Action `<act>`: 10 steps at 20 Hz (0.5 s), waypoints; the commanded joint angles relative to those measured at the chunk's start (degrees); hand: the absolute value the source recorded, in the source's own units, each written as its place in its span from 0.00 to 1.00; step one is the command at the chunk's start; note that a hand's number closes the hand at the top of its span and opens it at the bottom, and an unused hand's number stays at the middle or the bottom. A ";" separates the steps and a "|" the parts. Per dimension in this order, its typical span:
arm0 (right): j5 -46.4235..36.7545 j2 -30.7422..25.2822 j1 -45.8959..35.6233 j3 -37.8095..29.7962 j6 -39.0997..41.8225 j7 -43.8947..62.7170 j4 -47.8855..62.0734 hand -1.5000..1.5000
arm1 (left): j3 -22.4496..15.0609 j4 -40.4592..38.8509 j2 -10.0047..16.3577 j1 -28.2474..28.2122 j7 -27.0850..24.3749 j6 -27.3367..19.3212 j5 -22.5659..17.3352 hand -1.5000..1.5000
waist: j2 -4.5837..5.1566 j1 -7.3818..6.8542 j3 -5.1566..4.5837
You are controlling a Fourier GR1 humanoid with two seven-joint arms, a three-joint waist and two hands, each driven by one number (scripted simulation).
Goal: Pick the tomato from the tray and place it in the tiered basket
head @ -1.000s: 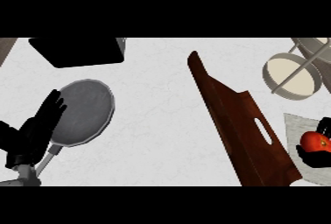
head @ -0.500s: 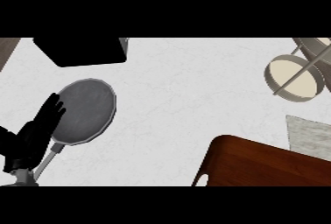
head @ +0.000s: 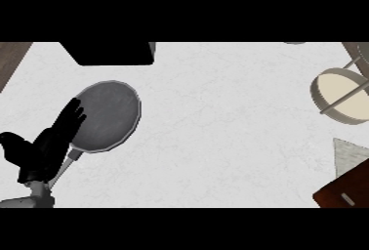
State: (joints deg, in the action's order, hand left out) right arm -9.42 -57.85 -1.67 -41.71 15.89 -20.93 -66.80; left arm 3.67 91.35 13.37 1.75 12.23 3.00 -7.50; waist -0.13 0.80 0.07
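From the head view you look down at a white bench (head: 216, 146); your left hand (head: 52, 146) shows at the left side, black, at the end of a grey forearm (head: 29, 199). Its fingers (head: 72, 114) are straight and point up and a little to the right; its thumb (head: 14, 142) sticks out to the left; the hand is released and holds nothing.

The fingertips lie over the left rim of a round grey frying pan (head: 108, 114); you cannot tell if they touch it or float above it. The pan's thin pale handle (head: 72, 157) runs down and to the left, partly hidden by the hand.

A black block (head: 108, 52) sits at the top edge, just above the pan; a brown strip (head: 10, 61) cuts across the top left corner.

Far over at the right edge you see the tiered basket (head: 335, 88); one round cream level shows, with a grey wire rim and bars across it. In the bottom right corner a bit of the dark brown tray (head: 357, 183) pokes in; a pale grey slab (head: 349, 154) lies just above it, well apart from the hand.

The tomato does not show here; you cannot tell where it is.
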 commanded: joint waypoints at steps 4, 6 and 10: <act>-0.33 0.64 -7.68 5.33 0.59 7.66 -4.69 1.00 | 1.15 -0.05 0.93 0.66 0.60 3.02 -1.20 0.50 | 0.13 -1.20 -0.10; -0.34 1.40 -9.84 7.38 0.87 11.84 -6.28 1.00 | 1.64 -2.58 0.40 2.86 -0.61 1.94 0.03 0.50 | 0.15 -1.08 -0.10; -3.49 3.82 -19.16 15.11 -3.60 17.39 -3.39 1.00 | -0.20 0.76 -0.97 1.53 1.90 1.13 0.60 0.50 | 0.32 -2.18 -0.08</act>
State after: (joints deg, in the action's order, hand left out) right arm -10.42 -56.81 -14.60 -32.40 15.84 -7.66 -71.14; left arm 3.94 90.62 13.00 3.53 12.79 4.27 -6.98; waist 0.06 -0.67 -0.04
